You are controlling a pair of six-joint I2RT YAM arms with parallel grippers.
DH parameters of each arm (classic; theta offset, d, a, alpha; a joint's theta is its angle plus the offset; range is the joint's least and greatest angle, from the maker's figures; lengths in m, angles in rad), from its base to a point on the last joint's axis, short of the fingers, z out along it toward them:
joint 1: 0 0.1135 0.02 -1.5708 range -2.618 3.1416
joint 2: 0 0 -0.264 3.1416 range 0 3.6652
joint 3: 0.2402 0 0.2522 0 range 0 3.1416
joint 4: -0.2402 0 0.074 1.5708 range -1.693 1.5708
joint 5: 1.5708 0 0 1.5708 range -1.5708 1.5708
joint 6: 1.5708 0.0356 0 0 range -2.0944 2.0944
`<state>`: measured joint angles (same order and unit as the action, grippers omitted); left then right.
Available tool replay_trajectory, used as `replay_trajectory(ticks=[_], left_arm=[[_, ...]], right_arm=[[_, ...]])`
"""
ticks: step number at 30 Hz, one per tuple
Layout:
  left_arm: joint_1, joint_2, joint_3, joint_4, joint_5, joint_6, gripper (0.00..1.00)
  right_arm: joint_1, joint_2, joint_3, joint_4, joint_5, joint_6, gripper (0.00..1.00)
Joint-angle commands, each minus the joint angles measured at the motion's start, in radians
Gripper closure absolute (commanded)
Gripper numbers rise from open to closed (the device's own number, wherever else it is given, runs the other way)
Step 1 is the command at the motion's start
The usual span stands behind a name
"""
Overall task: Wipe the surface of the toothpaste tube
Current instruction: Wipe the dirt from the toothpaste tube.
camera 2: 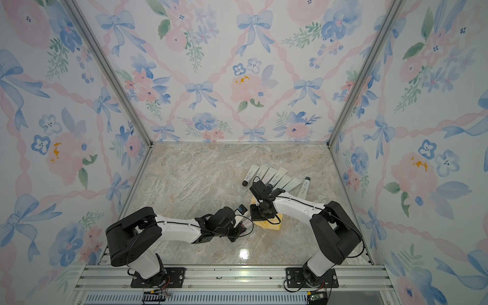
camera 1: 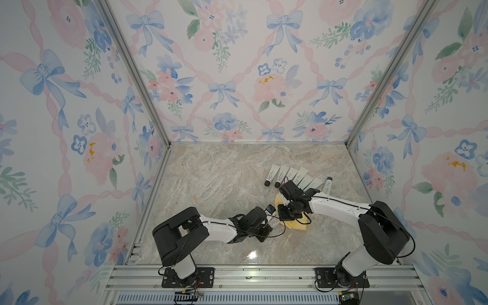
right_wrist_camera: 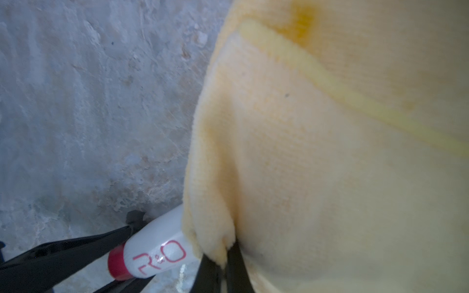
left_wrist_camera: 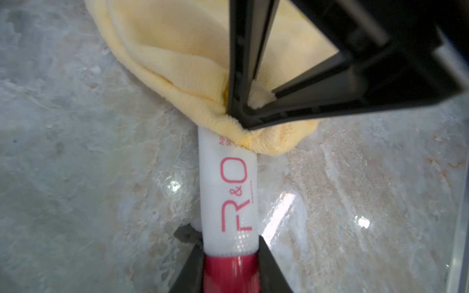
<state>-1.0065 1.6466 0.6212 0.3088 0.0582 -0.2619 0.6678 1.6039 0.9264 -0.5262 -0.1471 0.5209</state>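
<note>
The toothpaste tube [left_wrist_camera: 228, 192] is white, with big red letters and a red cap [left_wrist_camera: 228, 275]. In both top views it is a little below the middle of the frame and a bit to the right [camera 1: 273, 223], between the two arms. It is low over the marble table top [camera 1: 211, 184], but I cannot tell if it touches it.

The left gripper [left_wrist_camera: 225, 243] has its fingers squeezed onto the tube, right where the white part meets the cap. The right gripper [right_wrist_camera: 223, 266] has its fingers pinched tight on a bunch of the yellow cloth [right_wrist_camera: 304, 152]. The cloth lies over the far end of the tube and touches it (that end is hidden under the cloth).

I think the tube is light and easy to lift. Its white body looks soft and smooth, so it may squash or slip if it is rubbed hard. The cap end looks hard and round, so that is a good place to hold it, and it leaves the long white part free for wiping. The cloth is floppy and fluffy, so it will bend around the tube.

A row of other tubes [camera 1: 293, 177] lies on the table higher up in the frame, to the right of the middle, apart from this one.
</note>
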Motion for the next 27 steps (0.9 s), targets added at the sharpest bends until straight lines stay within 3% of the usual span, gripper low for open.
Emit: replay_trajectory(ticks=[1,8,15,18,27], left_arm=[[-0.004,0.032,-0.011,-0.094,0.019,0.007,0.71],[-0.003,0.031,-0.011,-0.095,0.018,0.007,0.70],[-0.004,0.027,-0.015,-0.094,0.017,0.006,0.70],[-0.004,0.028,-0.012,-0.096,0.017,0.007,0.70],[-0.004,0.022,-0.017,-0.094,0.016,0.006,0.70]], right_arm=[[-0.033,0.025,-0.051,-0.004,-0.097,0.011,0.94],[-0.164,0.114,-0.002,-0.045,0.075,-0.054,0.94],[-0.200,0.116,0.050,-0.080,0.170,-0.081,0.94],[-0.191,0.111,0.047,-0.071,0.136,-0.076,0.94],[-0.056,0.057,-0.021,0.028,-0.127,0.016,0.94]])
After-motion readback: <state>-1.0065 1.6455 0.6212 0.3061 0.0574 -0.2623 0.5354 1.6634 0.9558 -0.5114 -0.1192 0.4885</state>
